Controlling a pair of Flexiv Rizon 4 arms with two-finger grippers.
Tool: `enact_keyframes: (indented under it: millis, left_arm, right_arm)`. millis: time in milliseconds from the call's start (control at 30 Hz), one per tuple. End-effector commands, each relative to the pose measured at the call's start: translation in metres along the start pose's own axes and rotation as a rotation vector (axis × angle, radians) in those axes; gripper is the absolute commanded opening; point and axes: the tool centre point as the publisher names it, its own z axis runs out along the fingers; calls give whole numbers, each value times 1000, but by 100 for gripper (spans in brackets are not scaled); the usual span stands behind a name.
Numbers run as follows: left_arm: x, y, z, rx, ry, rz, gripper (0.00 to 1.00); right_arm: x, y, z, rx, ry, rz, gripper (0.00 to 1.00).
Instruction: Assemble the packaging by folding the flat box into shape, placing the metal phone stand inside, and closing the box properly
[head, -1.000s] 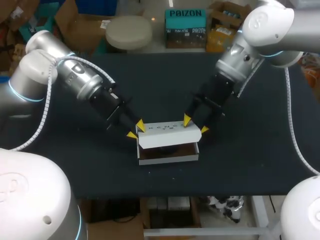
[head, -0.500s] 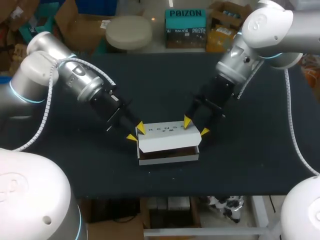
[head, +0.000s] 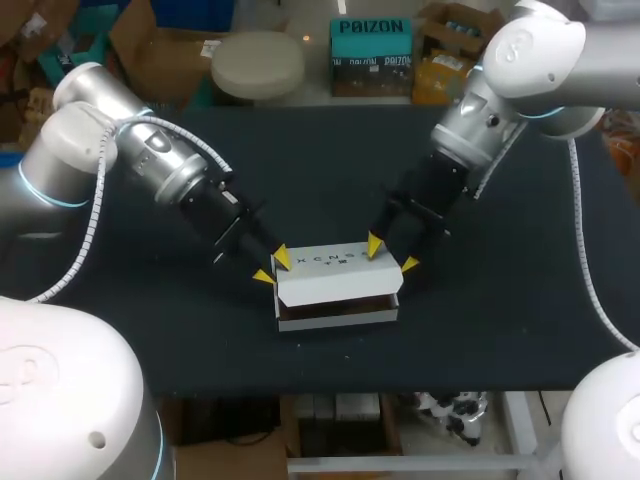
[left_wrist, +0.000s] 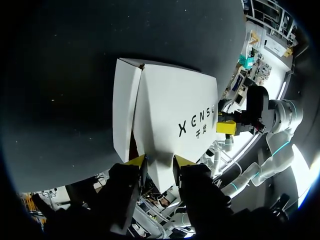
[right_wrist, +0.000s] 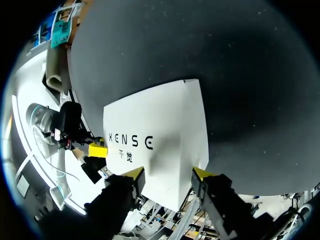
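At front middle of the dark table (head: 300, 150): white box (head: 338, 314), folded into shape, long side toward the near edge. Lid (head: 335, 276) hinged along the far side and tilted down over the tray, not flat yet. Dark slot open along the front, between lid edge and front wall. Dark brown inside the slot; cannot tell from any view whether the phone stand is in there. Dark print on the lid's top face.

Left arm (head: 150, 165) in from the left, with the left gripper (head: 272, 264) at the lid's left end. Open, only a narrow gap between the yellow tips. One tip by the lid's far left corner, the other just off its left edge. In the left wrist view, lid's end between the two tips. Nothing clamped as far as visible. Box's left end wall (left_wrist: 122, 107) just beside the lid there, with a thin brown gap between wall and lid.

Right arm (head: 480, 115) in from the right, with the right gripper (head: 391, 252) at the lid's right end. Open wide, tips spread across the lid's short edge. One tip at the far right corner, the other just off the lid's right edge. Holds nothing. Tips at or on the lid; actual contact not resolvable.

Grippers facing each other across the box, each showing in the other's wrist view past the lid's far end.
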Motion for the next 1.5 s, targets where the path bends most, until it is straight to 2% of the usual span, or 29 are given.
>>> enact_keyframes:
  millis: [33, 367, 567, 1500]
  left_arm:
    - [-1, 1, 1, 5, -4, -1, 35]
    - [-6, -2, 4, 2, -6, 1, 37]
    - [-8, -4, 5, 0, -9, 1, 38]
    - [-6, -2, 5, 4, -25, 9, 40]
  right_arm:
    - [0, 2, 4, 4, -2, 3, 61]
    - [-1, 4, 7, 11, -6, 6, 60]
    - [-4, 5, 8, 11, -8, 10, 63]
    - [-6, 6, 5, 2, -31, 11, 61]
